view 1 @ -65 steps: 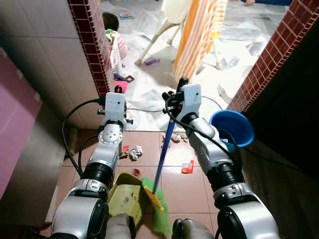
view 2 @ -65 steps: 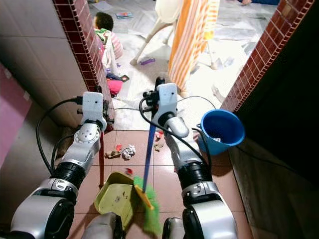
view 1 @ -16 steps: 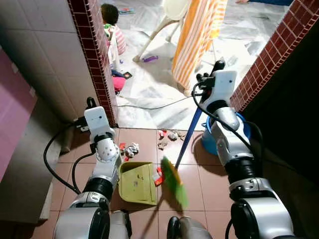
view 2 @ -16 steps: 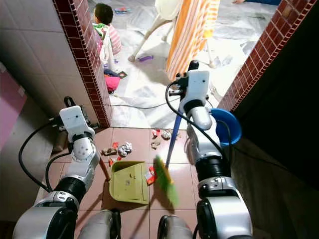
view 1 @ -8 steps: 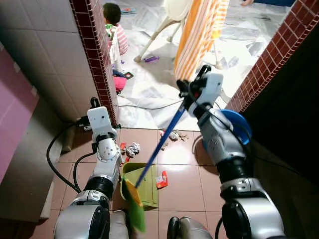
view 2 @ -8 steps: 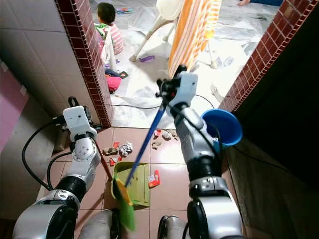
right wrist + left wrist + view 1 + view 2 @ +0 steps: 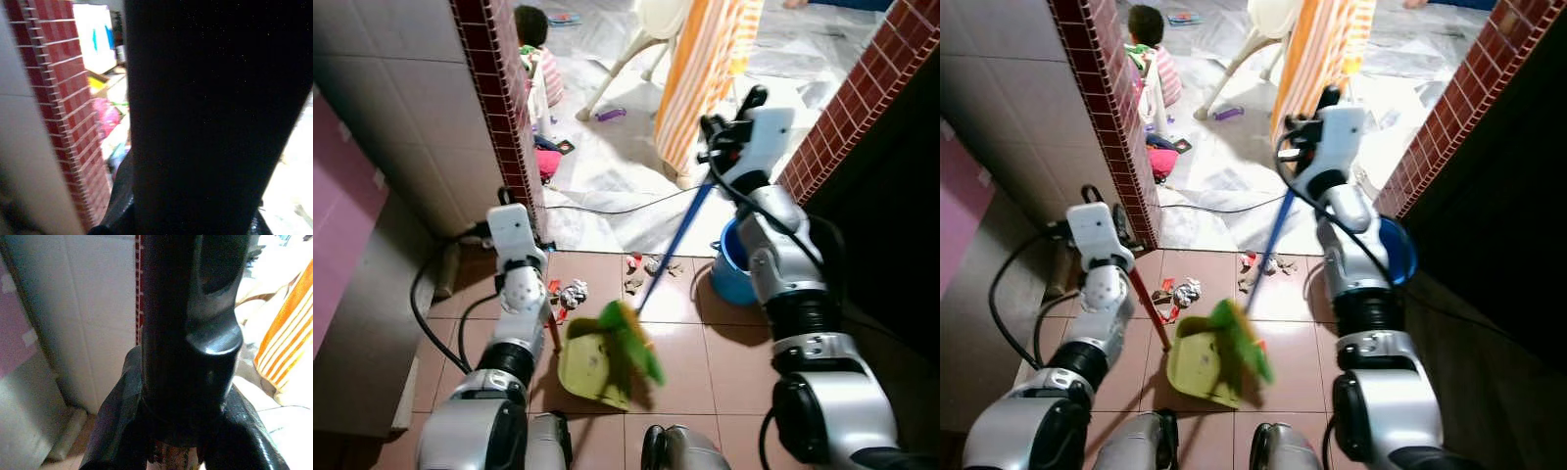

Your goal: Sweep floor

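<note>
The yellow-green dustpan (image 7: pixel 588 364) lies on the red-brown tiled floor (image 7: pixel 680 357), just in front of the robot's feet. The pictures do not let me tell what is inside it, because the green broom head (image 7: pixel 628 340) is blurred and hangs over its right part. The blue bucket (image 7: pixel 732 269) stands on the floor at the right, near the brick wall (image 7: pixel 858 98), partly behind the right arm; its content cannot be seen.

The right gripper (image 7: pixel 724 132) is raised high and closed around the top of the blue broom handle (image 7: pixel 672 247), which slopes down to the left toward the green head. The left gripper (image 7: pixel 506 227) is closed on the red dustpan handle (image 7: pixel 1149 307), which goes down to the dustpan's left edge. In both wrist views a dark handle stands close before the camera.

Small litter (image 7: pixel 646 266) and a crumpled paper (image 7: pixel 573 293) lie on the tiles at the edge of the white sheet (image 7: pixel 612 186). A person sits far behind on that sheet (image 7: pixel 541 59).

Half a second ago the broom head was at the left near corner of the dustpan and the right gripper was lower and more to the left; now the head is over the dustpan's right side and the gripper is higher, to the right. The red scrap that lay beside the dustpan's right edge can still be seen in part, behind the broom head.
</note>
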`<state>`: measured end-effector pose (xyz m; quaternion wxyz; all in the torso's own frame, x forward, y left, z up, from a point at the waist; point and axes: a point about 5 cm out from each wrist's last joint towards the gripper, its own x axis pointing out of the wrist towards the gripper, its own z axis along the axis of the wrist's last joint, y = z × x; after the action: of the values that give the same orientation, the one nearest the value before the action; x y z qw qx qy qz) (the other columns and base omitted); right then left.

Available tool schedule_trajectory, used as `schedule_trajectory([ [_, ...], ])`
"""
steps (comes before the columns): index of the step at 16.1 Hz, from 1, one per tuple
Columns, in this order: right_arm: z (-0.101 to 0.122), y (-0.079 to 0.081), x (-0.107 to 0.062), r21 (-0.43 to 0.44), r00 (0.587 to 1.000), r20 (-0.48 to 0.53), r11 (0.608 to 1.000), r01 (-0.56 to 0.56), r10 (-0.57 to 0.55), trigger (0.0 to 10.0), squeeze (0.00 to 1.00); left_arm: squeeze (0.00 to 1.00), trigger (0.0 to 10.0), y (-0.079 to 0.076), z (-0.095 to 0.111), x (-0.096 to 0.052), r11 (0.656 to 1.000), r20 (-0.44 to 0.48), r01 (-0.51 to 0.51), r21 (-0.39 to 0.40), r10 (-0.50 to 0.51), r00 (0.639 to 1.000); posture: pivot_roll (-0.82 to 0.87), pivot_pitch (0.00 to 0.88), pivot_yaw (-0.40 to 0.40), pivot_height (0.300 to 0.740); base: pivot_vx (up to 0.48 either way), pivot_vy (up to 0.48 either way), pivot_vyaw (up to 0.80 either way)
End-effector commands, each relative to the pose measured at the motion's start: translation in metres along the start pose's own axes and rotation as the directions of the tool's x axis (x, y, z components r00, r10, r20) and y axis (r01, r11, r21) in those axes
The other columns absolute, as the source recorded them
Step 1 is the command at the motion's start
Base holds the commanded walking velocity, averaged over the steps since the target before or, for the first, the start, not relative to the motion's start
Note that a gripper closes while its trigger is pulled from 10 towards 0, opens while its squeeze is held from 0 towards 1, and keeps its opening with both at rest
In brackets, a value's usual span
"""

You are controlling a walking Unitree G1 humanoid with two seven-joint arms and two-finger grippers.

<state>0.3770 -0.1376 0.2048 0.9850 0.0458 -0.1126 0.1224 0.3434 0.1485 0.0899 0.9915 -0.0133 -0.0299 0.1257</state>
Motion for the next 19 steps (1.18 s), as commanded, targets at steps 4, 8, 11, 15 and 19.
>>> schedule_trajectory([
  [4, 0.019, -0.005, 0.006, -0.089, 0.995, 0.097, 0.995, 0.034, -0.025, 10.0, 0.00, 0.00, 10.0, -0.005, 0.030, 0.010, 0.999, 0.116, 0.028, -0.027, -0.024, 0.993, 0.00, 0.103, -0.060, 0.740, 0.000, 0.000, 0.00],
  [8, 0.010, -0.008, 0.003, -0.158, 0.996, 0.073, 0.985, 0.062, -0.051, 10.0, 0.00, 0.00, 10.0, -0.005, 0.011, 0.004, 0.999, 0.033, 0.030, 0.035, -0.031, 0.999, 0.00, 0.103, -0.063, 0.740, 0.000, 0.000, 0.00],
  [11, 0.003, -0.008, 0.000, -0.185, 0.997, 0.056, 0.981, 0.061, -0.052, 10.0, 0.00, 0.00, 10.0, -0.006, 0.002, -0.002, 0.996, 0.009, 0.058, 0.074, -0.059, 0.998, -0.01, 0.105, -0.063, 0.740, 0.000, 0.000, 0.00],
  [15, -0.028, -0.002, -0.007, -0.124, 0.992, -0.104, 0.990, 0.064, -0.077, 10.0, 0.00, 0.00, 10.0, -0.010, -0.021, -0.013, 0.995, -0.106, 0.054, 0.086, -0.044, 0.993, -0.01, 0.109, -0.061, 0.740, 0.000, 0.000, 0.00],
  [19, -0.039, 0.015, -0.001, 0.139, 0.977, -0.200, 0.986, 0.095, -0.066, 10.0, 0.00, 0.00, 10.0, -0.010, -0.023, -0.013, 0.996, -0.122, 0.033, 0.089, -0.022, 0.992, -0.01, 0.110, -0.066, 0.740, 0.000, 0.000, 0.00],
])
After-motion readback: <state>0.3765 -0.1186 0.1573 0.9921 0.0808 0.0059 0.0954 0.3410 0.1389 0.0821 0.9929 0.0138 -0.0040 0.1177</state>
